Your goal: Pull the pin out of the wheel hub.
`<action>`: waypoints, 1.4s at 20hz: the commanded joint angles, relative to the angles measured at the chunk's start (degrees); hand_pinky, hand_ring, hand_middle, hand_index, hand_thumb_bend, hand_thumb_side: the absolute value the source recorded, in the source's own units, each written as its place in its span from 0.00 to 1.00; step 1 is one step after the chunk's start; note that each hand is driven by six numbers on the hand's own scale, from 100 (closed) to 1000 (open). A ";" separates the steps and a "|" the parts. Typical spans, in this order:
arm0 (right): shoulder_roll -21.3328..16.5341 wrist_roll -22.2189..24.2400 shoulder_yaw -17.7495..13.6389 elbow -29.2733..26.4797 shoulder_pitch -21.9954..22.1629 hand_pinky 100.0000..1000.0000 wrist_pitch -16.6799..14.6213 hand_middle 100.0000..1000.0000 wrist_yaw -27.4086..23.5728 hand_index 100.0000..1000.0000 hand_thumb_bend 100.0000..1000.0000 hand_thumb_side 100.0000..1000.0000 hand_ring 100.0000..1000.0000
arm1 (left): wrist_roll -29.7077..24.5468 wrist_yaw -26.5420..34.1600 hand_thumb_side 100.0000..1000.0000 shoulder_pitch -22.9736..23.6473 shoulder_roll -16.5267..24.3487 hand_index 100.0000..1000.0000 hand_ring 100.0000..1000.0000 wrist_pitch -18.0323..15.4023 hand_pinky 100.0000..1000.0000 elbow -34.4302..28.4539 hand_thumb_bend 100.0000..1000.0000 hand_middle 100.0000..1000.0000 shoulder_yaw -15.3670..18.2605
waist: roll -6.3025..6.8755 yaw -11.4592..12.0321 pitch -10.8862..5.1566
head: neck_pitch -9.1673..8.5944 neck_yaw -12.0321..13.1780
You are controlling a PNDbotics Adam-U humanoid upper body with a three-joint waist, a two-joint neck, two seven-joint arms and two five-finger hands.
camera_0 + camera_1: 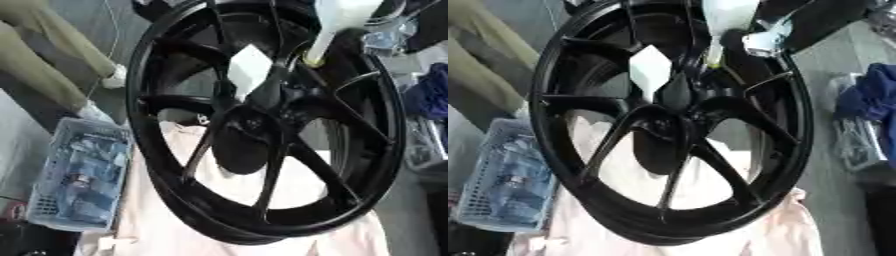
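Note:
A large black wheel hub [175, 165] lies flat on a pale pink cloth [219, 235], its spokes meeting at the centre [262, 120]. A white tapered piece [337, 22] with a yellowish lower tip [312, 61] comes down from the top edge across the rim. A white diamond-shaped patch [248, 65] shows between the spokes above the centre. A dark shape [273, 85] slants down onto the centre from the upper right. It blends with the spokes, and I take it for my right hand. My left hand shows in neither view.
A clear plastic basket [83, 175] with bluish items sits at the lower left beside the cloth. Blue fabric [868, 95] and clutter lie at the right. A person in khaki trousers stands at the upper left on grey floor.

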 commanded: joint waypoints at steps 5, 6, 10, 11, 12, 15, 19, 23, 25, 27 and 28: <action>-4.08 -5.37 -7.55 -0.36 1.20 0.46 1.43 0.33 -5.27 0.50 0.00 0.00 0.66 | 0.49 -0.51 0.66 0.12 0.72 0.76 0.74 -0.08 0.90 -1.02 0.00 0.67 0.64 | 1.03 -0.86 -1.52 | 0.34 1.18; -4.23 -6.19 -8.36 -0.36 1.61 0.46 1.61 0.33 -5.83 0.50 0.00 0.00 0.66 | 0.52 -0.54 0.66 0.17 0.71 0.76 0.74 -0.05 0.90 -1.02 0.00 0.67 0.66 | 1.11 -0.96 -1.50 | 0.34 1.28; -5.09 -9.57 -12.33 -0.36 4.06 0.46 2.66 0.33 -8.18 0.50 0.00 0.00 0.66 | 0.67 -0.71 0.65 0.35 0.75 0.76 0.74 -0.05 0.90 -1.02 0.00 0.67 0.80 | 1.55 -1.71 -1.41 | 0.34 2.03; -5.36 -10.46 -13.40 -0.36 5.00 0.45 3.10 0.33 -8.52 0.50 0.00 0.00 0.66 | 0.72 -0.76 0.65 0.41 0.76 0.76 0.74 -0.08 0.90 -1.02 0.00 0.67 0.86 | 1.66 -1.97 -1.38 | 0.34 2.30; -5.61 -11.31 -14.54 -0.36 6.08 0.45 3.63 0.33 -8.70 0.50 0.00 0.00 0.66 | 0.78 -0.81 0.66 0.48 0.78 0.76 0.74 -0.10 0.90 -1.02 0.00 0.67 0.92 | 1.76 -2.21 -1.35 | 0.34 2.57; -6.01 -13.81 -18.07 -0.36 9.60 0.45 5.42 0.33 -8.45 0.50 0.00 0.00 0.66 | 0.99 -1.04 0.66 0.81 0.81 0.76 0.74 -0.16 0.90 -1.02 0.00 0.67 1.16 | 2.08 -3.08 -1.18 | 0.34 3.52; -5.43 -17.13 -23.06 0.34 14.84 0.45 7.14 0.33 -6.27 0.50 0.00 0.00 0.66 | 1.41 -1.39 0.66 1.22 0.86 0.76 0.74 -0.31 0.90 -1.02 0.00 0.67 1.57 | 2.49 -4.21 -0.91 | 0.34 5.00; -3.96 -20.77 -27.13 1.47 20.75 0.45 5.28 0.34 -5.01 0.51 0.00 0.00 0.66 | 1.75 -1.75 0.66 1.46 0.87 0.76 0.74 -0.45 0.90 -1.02 0.00 0.67 1.83 | 2.81 -5.09 -0.57 | 0.34 6.47; -2.91 -22.64 -28.96 2.80 23.78 0.45 4.22 0.34 -4.26 0.51 0.00 0.00 0.66 | 1.96 -1.94 0.66 1.58 0.92 0.76 0.74 -0.56 0.90 -1.02 0.00 0.67 2.03 | 2.95 -5.47 -0.40 | 0.34 7.12; -1.67 -24.44 -30.53 4.22 26.71 0.44 3.40 0.35 -3.41 0.51 0.00 0.00 0.66 | 2.15 -2.11 0.66 1.70 0.96 0.76 0.74 -0.65 0.90 -1.02 0.00 0.67 2.19 | 3.03 -5.77 -0.24 | 0.34 7.55; -0.88 -25.32 -31.18 4.94 28.14 0.45 3.14 0.35 -2.87 0.52 0.00 0.00 0.66 | 2.24 -2.20 0.66 1.77 0.97 0.76 0.74 -0.66 0.90 -1.02 0.00 0.67 2.26 | 3.04 -5.92 -0.14 | 0.34 7.75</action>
